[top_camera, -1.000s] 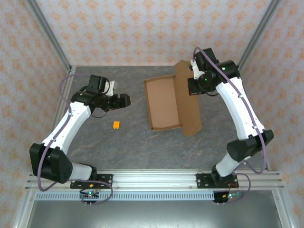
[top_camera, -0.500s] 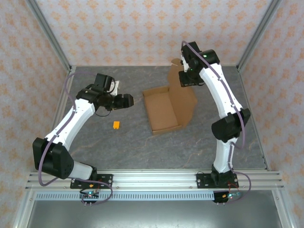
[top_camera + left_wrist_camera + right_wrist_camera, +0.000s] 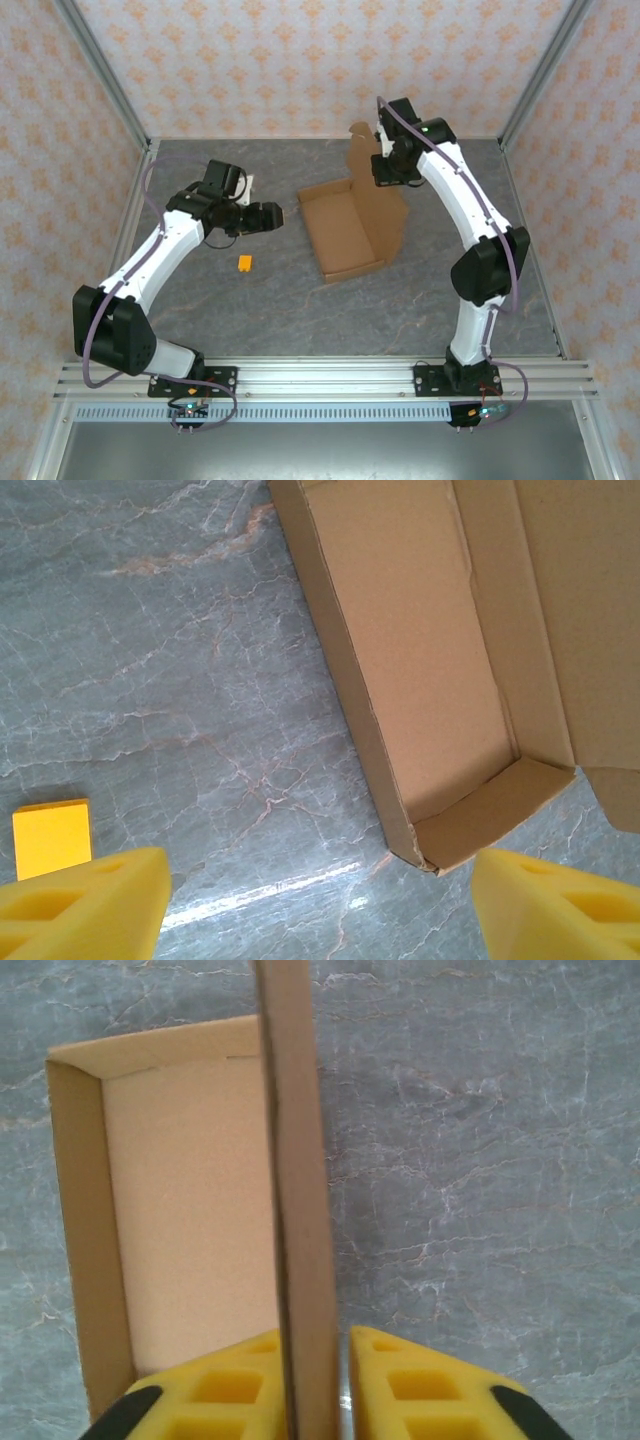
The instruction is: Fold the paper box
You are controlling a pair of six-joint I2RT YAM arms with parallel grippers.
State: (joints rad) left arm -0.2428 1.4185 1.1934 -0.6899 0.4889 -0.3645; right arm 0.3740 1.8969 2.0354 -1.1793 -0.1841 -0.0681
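Over on the left: left gripper [image 3: 268, 215] low over the grey marbled table [image 3: 300, 310], yellow fingers spread wide, gripping nothing. Crept a touch closer to the box over the last second, otherwise just waiting. Just nearside of it, tiny orange-yellow block [image 3: 246, 263] sitting loose, apart from everything. Not part of this job, going by the task.

Middle of the table: plain brown cardboard paper box [image 3: 340, 235], shallow tray, open side up, walls already standing. Looks nudged and twisted slightly compared with a second ago.

Now the main thing, on the right: big lid flap [image 3: 388, 215], already raised beside the tray a second back, still up nearly on edge along the tray's right side. Right gripper [image 3: 313, 1360] closing on the flap's top edge, one yellow pad each side, edge-on from the wrist camera.

Meaning for the task: lid roughly halfway through its swing. Probably next: tip it leftward onto the tray and tuck the front in. Worth watching for the tray sliding, with no hold-down on it.
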